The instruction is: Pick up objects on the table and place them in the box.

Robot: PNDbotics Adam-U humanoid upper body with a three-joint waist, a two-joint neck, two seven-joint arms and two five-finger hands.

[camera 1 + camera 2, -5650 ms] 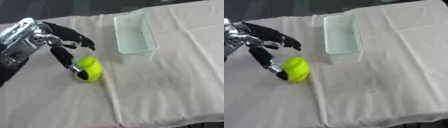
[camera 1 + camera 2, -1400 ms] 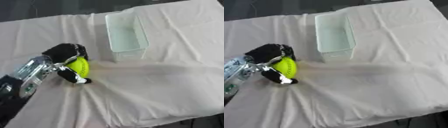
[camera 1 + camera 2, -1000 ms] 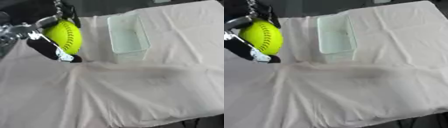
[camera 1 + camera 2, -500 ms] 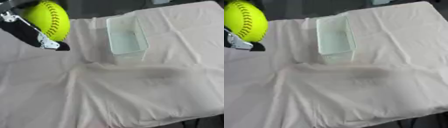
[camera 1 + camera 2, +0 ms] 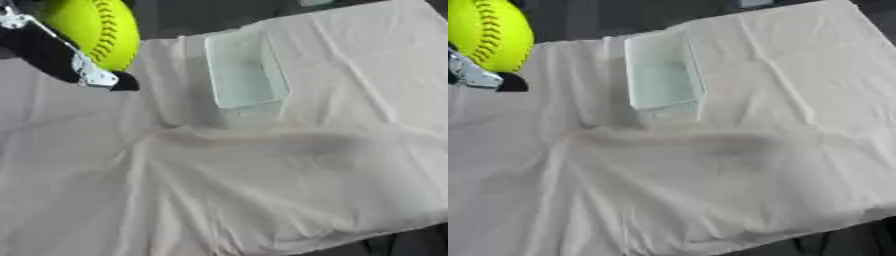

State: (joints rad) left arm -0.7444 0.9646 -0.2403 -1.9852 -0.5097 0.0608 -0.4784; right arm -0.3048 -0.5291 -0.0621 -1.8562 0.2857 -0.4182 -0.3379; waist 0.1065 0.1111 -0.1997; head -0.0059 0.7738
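A yellow-green ball with red stitching (image 5: 92,30) is held high in the upper left corner, close to the camera, with my left hand (image 5: 52,57) shut on it; black fingers curl under and beside it. The clear rectangular box (image 5: 245,75) stands on the white cloth to the right of the ball, long side running away from me, and looks hollow with nothing inside. My right hand shows in no view.
A wrinkled white cloth (image 5: 262,180) covers the table, with folds bunched in front of the box. The table's near edge runs across the lower right corner (image 5: 833,235). Dark background lies beyond the far edge.
My left hand closed on the ball on the cloth, then lifted it up toward the upper left. In the last half second it has risen only slightly, edging right.
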